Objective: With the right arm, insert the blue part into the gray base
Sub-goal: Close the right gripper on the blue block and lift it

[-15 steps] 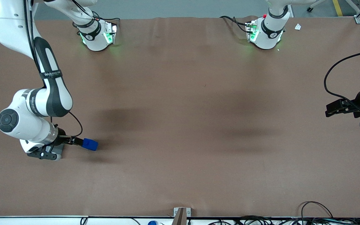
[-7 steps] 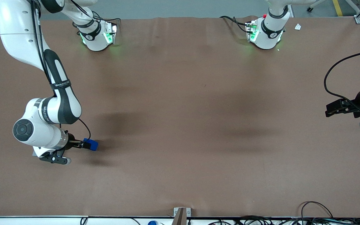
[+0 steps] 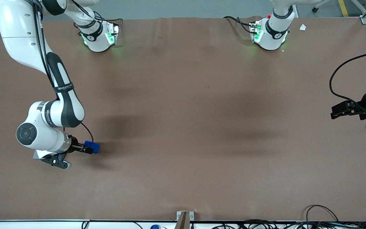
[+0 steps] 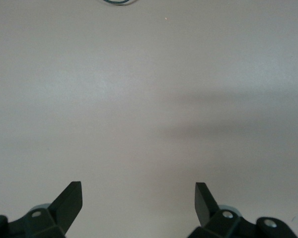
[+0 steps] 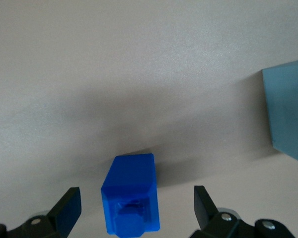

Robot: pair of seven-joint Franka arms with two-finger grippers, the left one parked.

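The blue part (image 5: 130,184) lies on the table (image 3: 183,127) low in the front view, toward the working arm's end. My tool (image 5: 136,196) hovers over it, released, its fingers wide on either side and touching nothing. The part looks like light, rigid, smooth plastic, so I judge a firm pinch across its two flat long flanks is best. Its long axis runs along my approach line, with the notched end facing the wrist. The gray base (image 5: 288,114) sits near, apart from it.
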